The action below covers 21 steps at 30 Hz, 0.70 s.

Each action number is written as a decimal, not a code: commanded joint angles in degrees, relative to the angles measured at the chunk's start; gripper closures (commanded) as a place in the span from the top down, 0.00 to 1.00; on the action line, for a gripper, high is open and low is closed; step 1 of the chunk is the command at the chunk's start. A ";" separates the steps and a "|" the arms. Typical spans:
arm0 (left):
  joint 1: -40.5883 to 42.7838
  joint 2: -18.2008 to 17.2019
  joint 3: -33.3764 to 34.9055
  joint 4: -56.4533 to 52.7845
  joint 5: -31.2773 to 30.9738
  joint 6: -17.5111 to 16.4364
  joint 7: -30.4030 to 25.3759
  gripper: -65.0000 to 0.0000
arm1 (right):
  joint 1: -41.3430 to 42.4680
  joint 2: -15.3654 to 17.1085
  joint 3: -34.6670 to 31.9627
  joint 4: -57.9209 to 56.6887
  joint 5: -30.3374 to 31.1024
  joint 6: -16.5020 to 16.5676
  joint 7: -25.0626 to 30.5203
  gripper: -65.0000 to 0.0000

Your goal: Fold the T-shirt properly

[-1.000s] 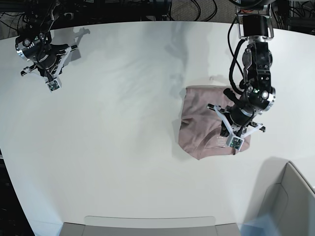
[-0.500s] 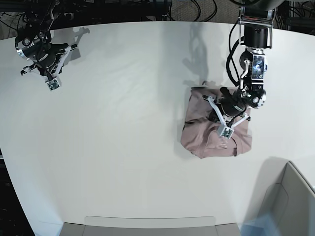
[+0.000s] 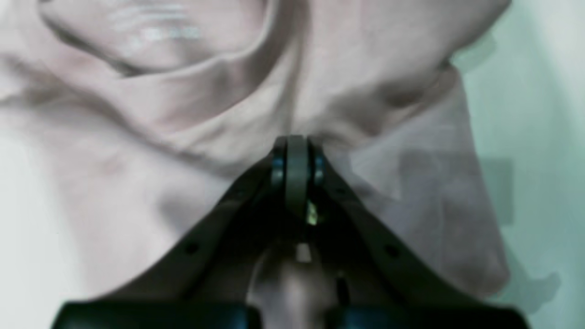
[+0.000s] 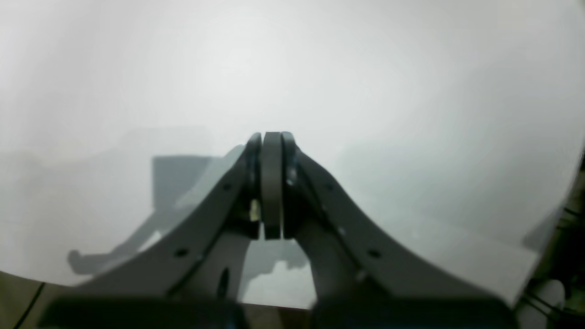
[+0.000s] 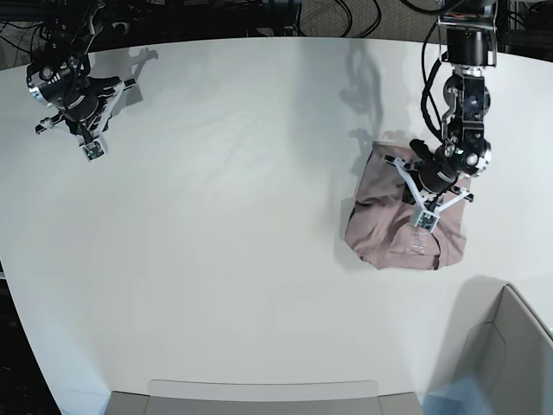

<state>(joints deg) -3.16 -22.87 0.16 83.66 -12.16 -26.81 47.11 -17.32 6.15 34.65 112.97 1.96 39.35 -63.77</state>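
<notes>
Surface: white table [image 5: 225, 259] was seen bare but for one garment; dark cables ran behind its far edge.
T-shirt: the T-shirt [image 5: 389, 225] lay as a compact pink bundle, already folded into a rough rectangle, its collar visible in the left wrist view.
Left gripper: the left gripper [image 5: 423, 226] was over the T-shirt, jaws pressed together; whether it was touching the cloth or fabric was actually pinched could not be told.
Right gripper: the right gripper [image 5: 91, 149] hung well apart from the T-shirt, jaws pressed together on nothing, above bare table.
Change: over the last second the T-shirt was shifted along the table, away from the right gripper, carried with the left gripper, its folds kept together.
Meaning: the folding was judged nearly finished; the bundle had likely been dragged to a resting place.
Edges: the grey bin [image 5: 510, 346] stood near the T-shirt, toward the front.
Open room: wide bare table was left between the T-shirt and the right gripper.
</notes>
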 commanded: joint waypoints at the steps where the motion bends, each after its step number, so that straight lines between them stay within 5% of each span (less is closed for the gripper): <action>1: -0.93 -0.91 -1.35 3.68 -0.28 0.21 0.05 0.00 | 0.49 0.57 0.12 2.15 0.55 0.65 0.69 0.00; 10: 9.88 0.85 -7.94 30.76 -0.19 0.21 11.22 0.00 | -3.03 0.75 -2.96 5.58 0.20 0.65 0.51 0.00; 21: 35.47 3.31 -13.13 33.92 -0.28 0.21 11.66 0.00 | -21.49 2.86 -4.19 5.76 0.46 0.65 0.87 0.00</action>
<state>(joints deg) 32.05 -19.00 -12.45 116.57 -12.88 -26.72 59.31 -38.54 8.62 30.13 117.73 2.24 39.35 -62.76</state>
